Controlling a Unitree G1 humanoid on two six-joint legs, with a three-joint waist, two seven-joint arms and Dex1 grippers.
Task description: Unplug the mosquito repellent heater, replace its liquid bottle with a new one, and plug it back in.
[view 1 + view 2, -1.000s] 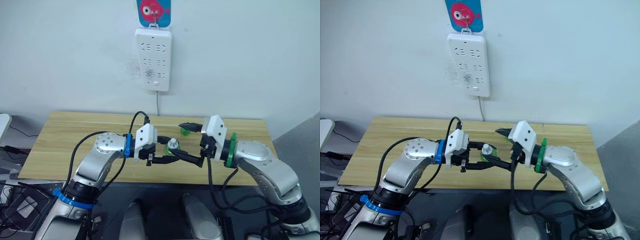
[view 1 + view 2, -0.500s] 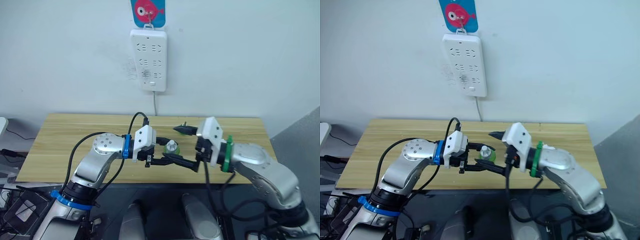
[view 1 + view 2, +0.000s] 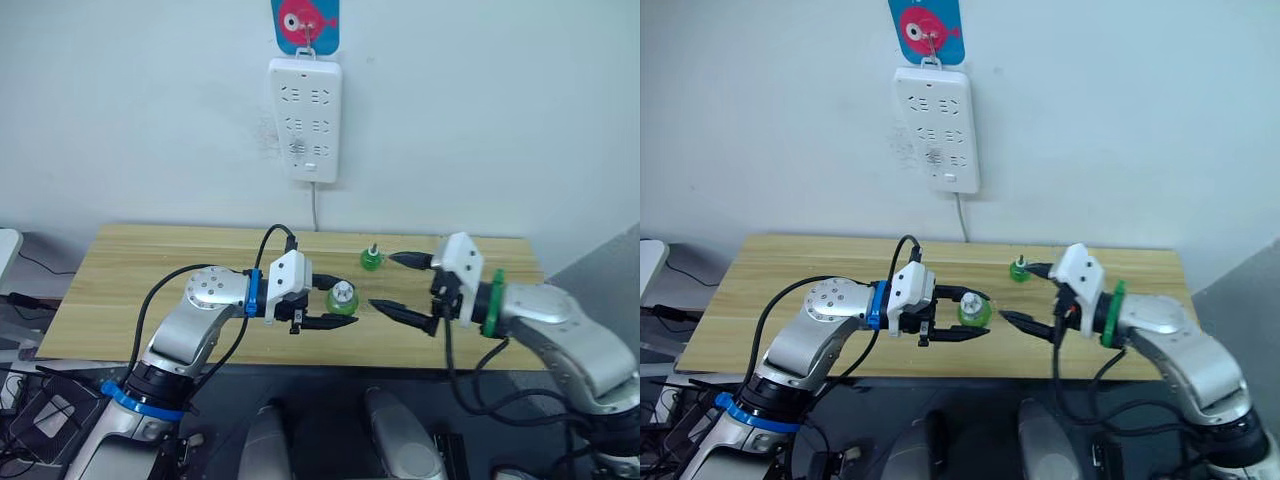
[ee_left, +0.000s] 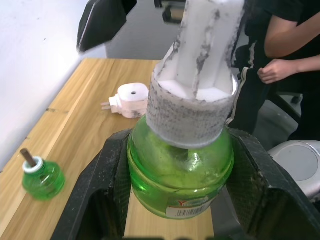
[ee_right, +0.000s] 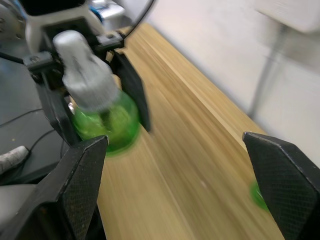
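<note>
My left gripper (image 3: 338,303) is shut on the new one (image 3: 342,297), a green bottle with a pale cap, and holds it well above the table's front part. In the left wrist view the bottle (image 4: 180,170) sits between the two black fingers. My right gripper (image 3: 400,286) hangs open and empty to the right of it, a short gap away. The capless liquid bottle (image 3: 371,259) with its dark wick stands on the table behind them. The white mosquito repellent heater (image 4: 131,100) lies unplugged on the wood, prongs sideways.
A long white power strip (image 3: 305,118) hangs on the wall above the wooden table (image 3: 150,270), its cord running down behind it. A person (image 4: 292,40) in dark clothes stands beyond the table's end. The table's left half is bare wood.
My right gripper has drawn back to the right, away from the capped bottle, uncovering the capless bottle behind it. The left gripper keeps its hold. The camera shifted slightly.
</note>
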